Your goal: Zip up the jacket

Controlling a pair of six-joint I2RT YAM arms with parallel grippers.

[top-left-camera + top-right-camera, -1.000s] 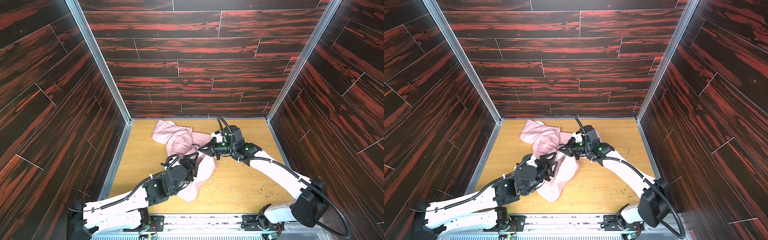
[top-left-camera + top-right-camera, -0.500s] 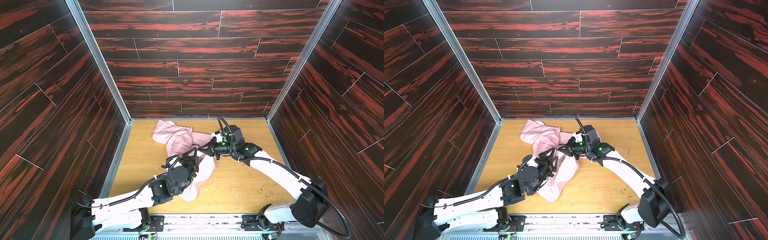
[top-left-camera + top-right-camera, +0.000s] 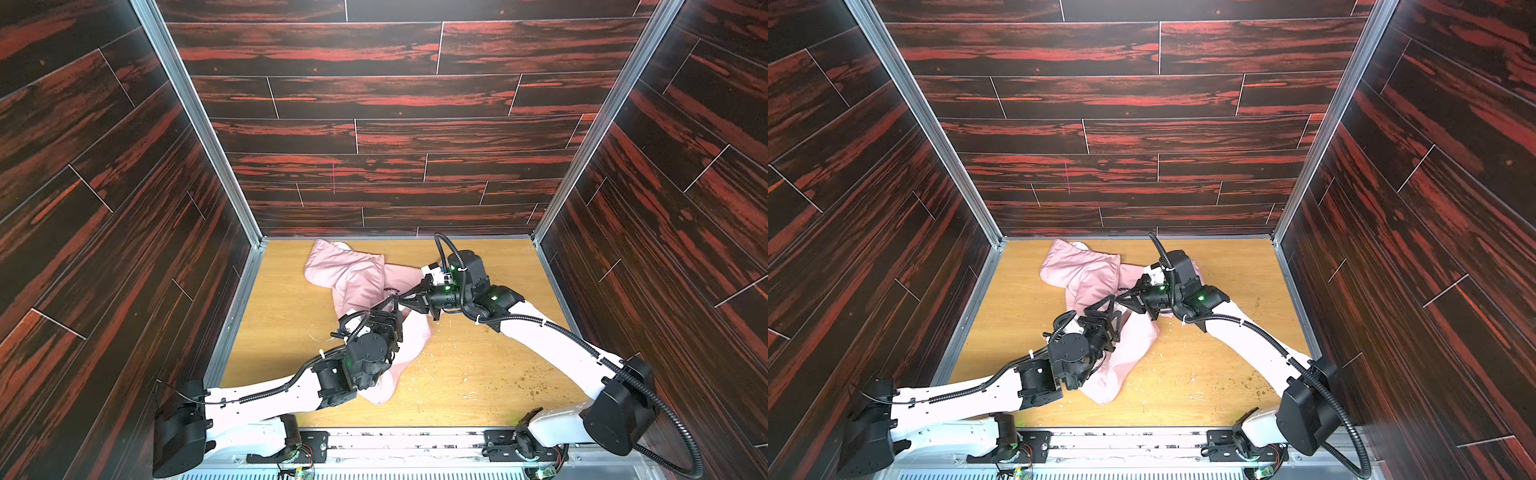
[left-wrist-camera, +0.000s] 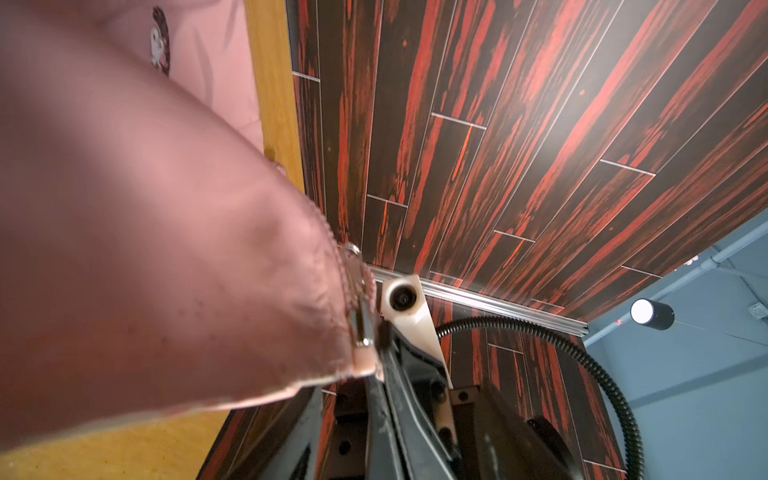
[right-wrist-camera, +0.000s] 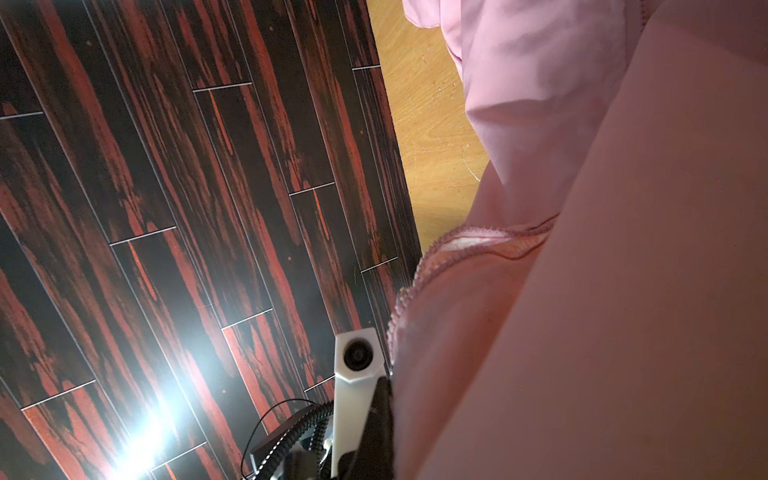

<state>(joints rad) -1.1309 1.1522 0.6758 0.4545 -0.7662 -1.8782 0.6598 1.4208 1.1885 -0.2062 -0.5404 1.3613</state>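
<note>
Though most of the jacket (image 3: 353, 278) lies crumpled on the table (image 3: 286, 332), left of the middle and running from the far wall toward the near edge, 1 part of it is lifted between the 2 grippers. In both top views the hood (image 3: 332, 262) lies flat at the far end, and a pink end (image 3: 380, 395) trails near, partly under the left arm. The dark emblem (image 3: 390, 291) sits just beyond the gripper tips.

The right gripper (image 3: 401, 298) reaches in from the right, high above the table. Its jaws are together, pinched on the jacket's zip edge. The left wrist view shows this from close by: black fingertips (image 4: 385, 338) touch the metal slider (image 4: 360, 316) at the corner of the raised cloth (the hem below it looks paler). In the right wrist view the zip teeth (image 5: 419, 270) follow a curved edge, and farther along 2 rows stand apart with a pale strip between them.

The left gripper (image 3: 388, 311) points toward the far wall, its tips just beside the right gripper's and against pink cloth. In a top view its jaws (image 3: 1105, 309) look partway apart, but blurred cloth fills that side of its own wrist view, so I cannot tell whether they grip anything.

Small crumbs (image 3: 536, 386) dot the table at near right.
</note>
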